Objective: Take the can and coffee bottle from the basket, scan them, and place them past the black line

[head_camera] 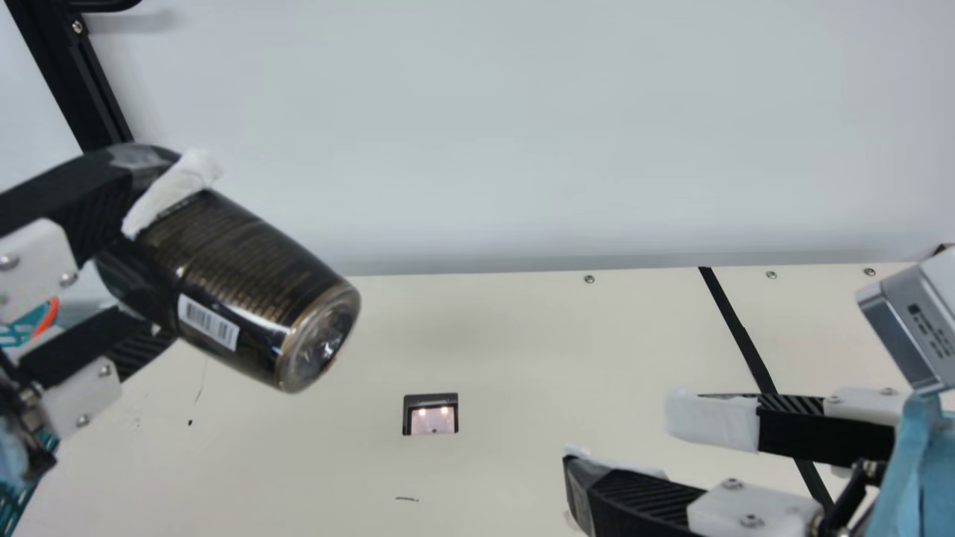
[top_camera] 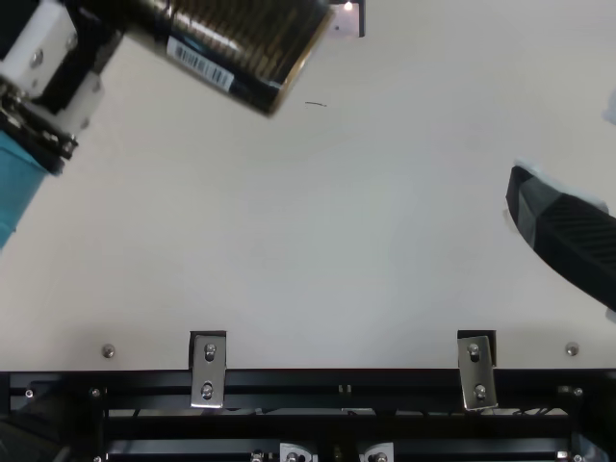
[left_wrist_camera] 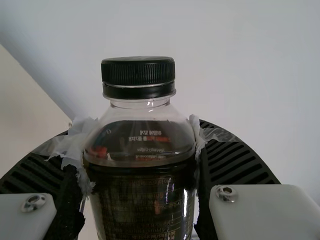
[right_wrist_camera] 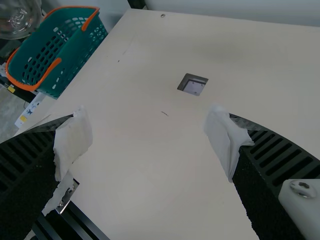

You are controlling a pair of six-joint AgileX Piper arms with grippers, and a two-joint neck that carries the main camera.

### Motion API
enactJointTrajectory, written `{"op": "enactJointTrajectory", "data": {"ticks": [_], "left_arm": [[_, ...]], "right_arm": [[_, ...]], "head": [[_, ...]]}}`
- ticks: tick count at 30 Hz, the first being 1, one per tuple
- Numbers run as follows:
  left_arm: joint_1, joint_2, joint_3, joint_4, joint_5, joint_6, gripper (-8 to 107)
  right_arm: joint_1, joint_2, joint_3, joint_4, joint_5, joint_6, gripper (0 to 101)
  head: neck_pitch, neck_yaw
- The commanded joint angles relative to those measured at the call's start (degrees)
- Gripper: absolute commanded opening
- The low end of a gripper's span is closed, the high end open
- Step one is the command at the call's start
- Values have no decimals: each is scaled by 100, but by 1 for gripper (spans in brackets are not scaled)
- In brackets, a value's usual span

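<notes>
In the main view my left gripper [head_camera: 160, 261] is shut on the dark coffee bottle [head_camera: 246, 283], held tilted above the table's left part, its base toward the scanner and a barcode label on its side. The left wrist view shows the bottle's black cap [left_wrist_camera: 138, 77] and clear neck between the fingers of my left gripper [left_wrist_camera: 140, 165]. My right gripper [head_camera: 623, 440] stands open and empty at the right, across the black line [head_camera: 735, 324]; in the right wrist view a wide gap parts the fingers of my right gripper [right_wrist_camera: 150, 145].
A scanner window [head_camera: 431, 415] with two lights is set in the cream table [head_camera: 522, 335]. The green basket [right_wrist_camera: 50, 50] with orange handles stands beside the table's edge. A black metal frame [top_camera: 337, 383] runs along the near edge.
</notes>
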Motion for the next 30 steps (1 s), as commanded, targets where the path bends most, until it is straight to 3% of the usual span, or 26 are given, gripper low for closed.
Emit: {"op": "enactJointTrajectory", "data": {"ticks": [1, 10, 16, 24, 30], "left_arm": [[0, 0, 0, 0, 0, 0, 10], [0, 0, 0, -60, -10, 0, 10], [0, 0, 0, -60, -10, 0, 10], [0, 0, 0, -60, -10, 0, 10], [0, 0, 0, -60, -10, 0, 10]], "right_arm": [[0, 0, 0, 0, 0, 0, 101], [51, 46, -18, 51, 13, 205, 101], [69, 330, 66, 565, 223, 1310, 101], [447, 724, 303, 1368, 223, 3101, 101], [560, 877, 445, 2176, 223, 4013, 101]], "head": [[-94, -57], [-94, -57], [-94, -57], [-94, -57], [-94, -57]]}}
